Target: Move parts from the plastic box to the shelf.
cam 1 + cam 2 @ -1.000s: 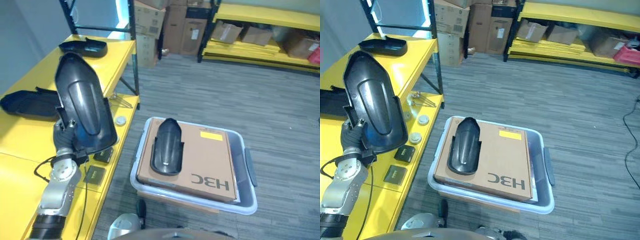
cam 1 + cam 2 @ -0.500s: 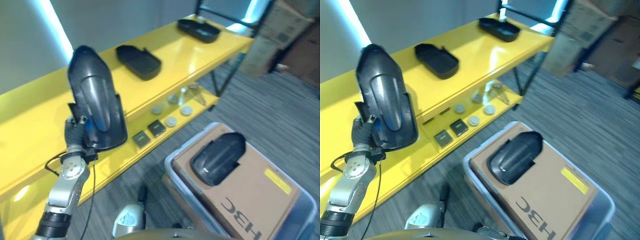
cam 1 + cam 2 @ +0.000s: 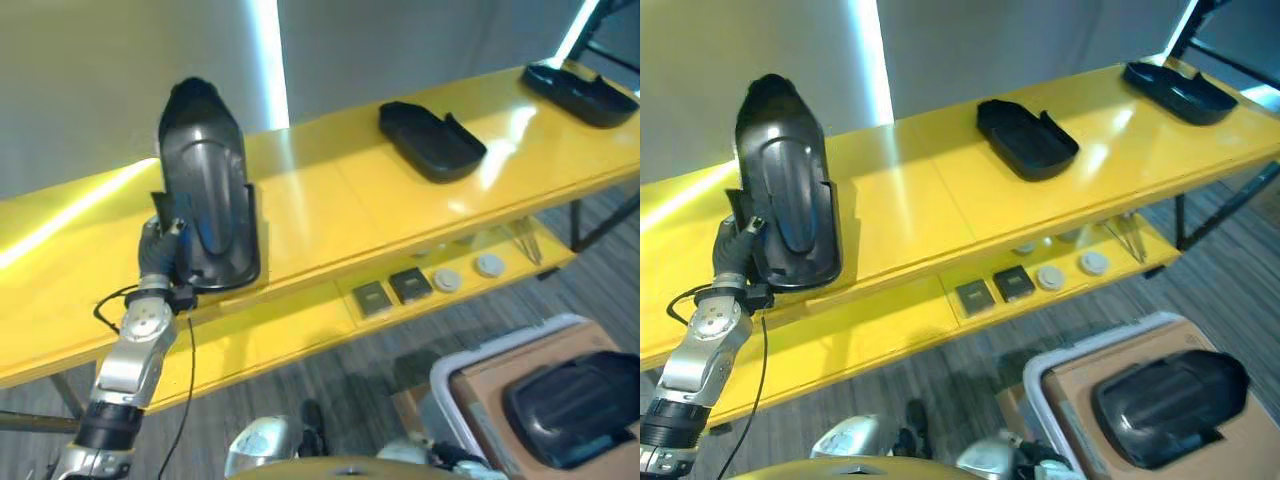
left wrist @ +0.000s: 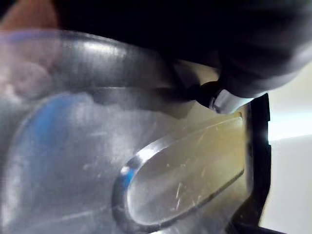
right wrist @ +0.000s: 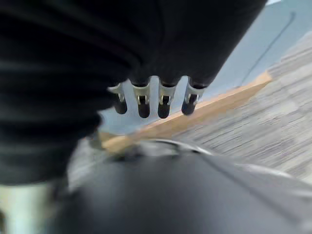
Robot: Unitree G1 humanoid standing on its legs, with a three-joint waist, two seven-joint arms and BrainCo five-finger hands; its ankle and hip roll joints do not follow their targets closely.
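My left hand [image 3: 160,255] is shut on a long black moulded part [image 3: 205,200] and holds it upright, its lower end in the air by the front edge of the yellow shelf top [image 3: 330,210]. In the left wrist view the part's glossy surface [image 4: 146,161] lies right against the hand, with one fingertip [image 4: 219,100] on it. At the lower right stands the plastic box [image 3: 1080,345], with a second black part [image 3: 1170,405] lying on a cardboard box inside. My right hand's fingers [image 5: 153,102] hang relaxed beside the plastic box, holding nothing.
Two more black parts [image 3: 432,140] [image 3: 578,80] lie further along the shelf top to the right. On the lower shelf level sit small dark square pads [image 3: 390,290] and round discs [image 3: 465,272]. Grey striped floor [image 3: 940,390] lies between shelf and box.
The camera has swung left to face the shelf. My left hand keeps its hold on the upright part, which is now in the air by the shelf top's front edge.
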